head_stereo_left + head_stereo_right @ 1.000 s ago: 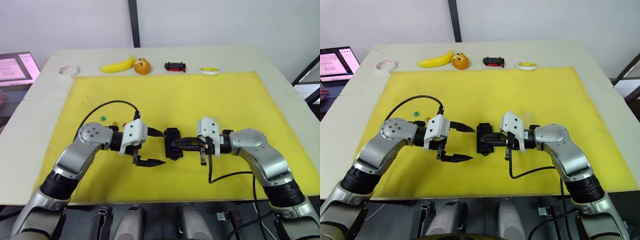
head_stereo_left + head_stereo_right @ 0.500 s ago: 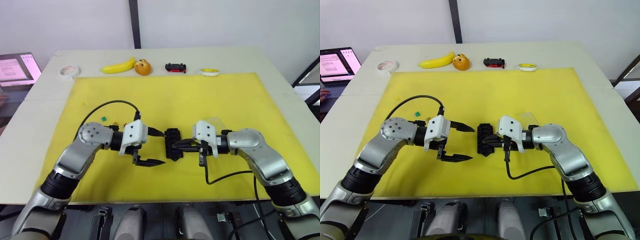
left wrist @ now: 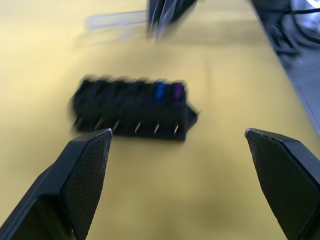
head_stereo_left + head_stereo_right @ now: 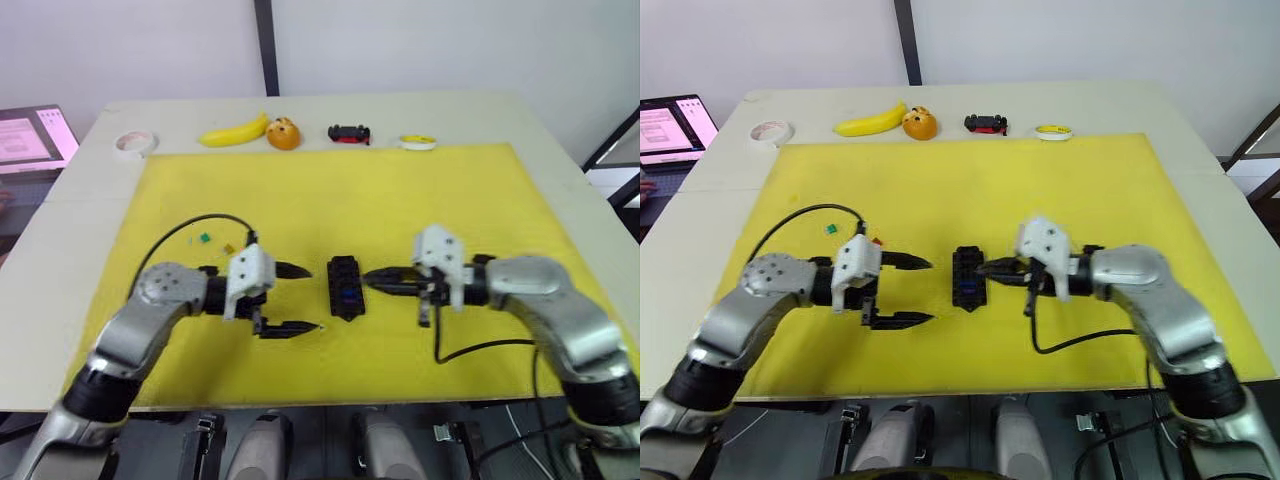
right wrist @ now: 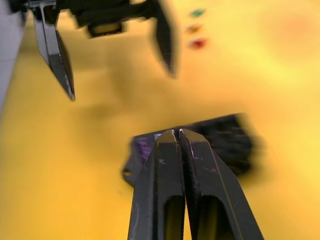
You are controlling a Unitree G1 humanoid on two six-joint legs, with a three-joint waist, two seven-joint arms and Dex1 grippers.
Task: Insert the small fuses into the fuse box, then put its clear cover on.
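Note:
The black fuse box [image 4: 346, 287] lies in the middle of the yellow mat [image 4: 330, 190]. In the left wrist view the fuse box [image 3: 132, 110] holds a blue fuse [image 3: 159, 91] and a purple fuse [image 3: 177, 91] at one end. My left gripper [image 4: 305, 298] stands open just left of the box, apart from it. My right gripper [image 4: 372, 278] is shut and empty, its tips pointing at the box's right side. Loose small fuses, a green one [image 4: 204, 238] and an olive one [image 4: 228, 248], lie on the mat behind the left arm. The clear cover [image 3: 117, 22] shows faintly beyond the box.
Along the table's back edge lie a banana [image 4: 236, 131], an orange [image 4: 284, 133], a toy car [image 4: 349, 132] and a yellow tape roll [image 4: 418, 142]. A white tape roll [image 4: 134, 142] sits at the back left, and a laptop [image 4: 28, 138] stands off the left edge.
My right gripper has pulled back to the right, off the fuse box, still shut. The left gripper has drawn a little to the left and stays open.

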